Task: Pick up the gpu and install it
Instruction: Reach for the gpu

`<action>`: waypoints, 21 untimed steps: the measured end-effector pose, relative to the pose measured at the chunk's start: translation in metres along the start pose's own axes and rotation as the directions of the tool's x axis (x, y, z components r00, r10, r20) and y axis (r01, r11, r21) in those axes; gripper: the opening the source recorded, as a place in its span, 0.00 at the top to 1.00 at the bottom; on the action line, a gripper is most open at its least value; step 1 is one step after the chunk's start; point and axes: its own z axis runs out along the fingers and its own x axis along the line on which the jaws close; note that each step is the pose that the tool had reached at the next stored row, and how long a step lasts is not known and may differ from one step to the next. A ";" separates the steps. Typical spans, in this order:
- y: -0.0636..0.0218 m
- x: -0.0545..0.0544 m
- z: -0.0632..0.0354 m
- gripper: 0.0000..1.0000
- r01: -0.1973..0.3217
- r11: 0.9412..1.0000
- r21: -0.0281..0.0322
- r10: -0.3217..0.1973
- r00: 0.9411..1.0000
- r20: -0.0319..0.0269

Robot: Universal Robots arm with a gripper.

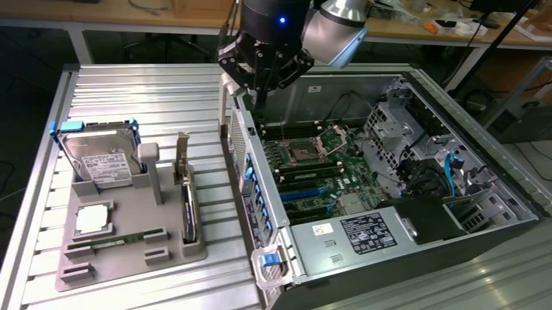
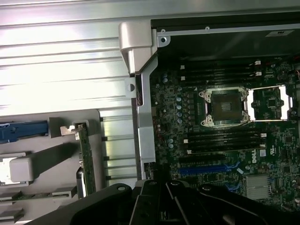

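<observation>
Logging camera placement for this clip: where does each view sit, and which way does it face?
Exterior view: set high off the arm, looking down on the tray and the open computer case; the arm and gripper show above the case's far left corner.
Wrist view: on the wrist, facing down over the case's edge; dark gripper parts show in it.
Shared: the gpu standing in the tray, and the motherboard's CPU socket.
</observation>
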 end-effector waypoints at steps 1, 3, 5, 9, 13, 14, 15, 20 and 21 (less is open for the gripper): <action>-0.0001 0.001 -0.0001 0.89 0.000 1.000 0.000 0.000 1.000 0.000; -0.0003 0.003 -0.0001 0.89 0.000 1.000 0.000 0.000 1.000 0.000; -0.0005 0.004 -0.0001 0.89 0.000 1.000 0.000 0.000 1.000 0.000; -0.0009 0.008 -0.0002 0.89 0.000 1.000 0.000 0.000 1.000 0.000; -0.0012 0.011 -0.0003 0.89 0.000 1.000 0.000 0.000 1.000 0.000; -0.0013 0.012 -0.0004 0.89 0.000 1.000 0.000 0.000 1.000 0.000; -0.0014 0.013 -0.0004 0.89 0.000 1.000 0.000 0.000 1.000 0.000; -0.0017 0.017 -0.0005 0.89 0.000 1.000 0.000 0.000 1.000 0.000; -0.0018 0.018 -0.0006 0.89 0.000 1.000 0.000 0.000 1.000 0.000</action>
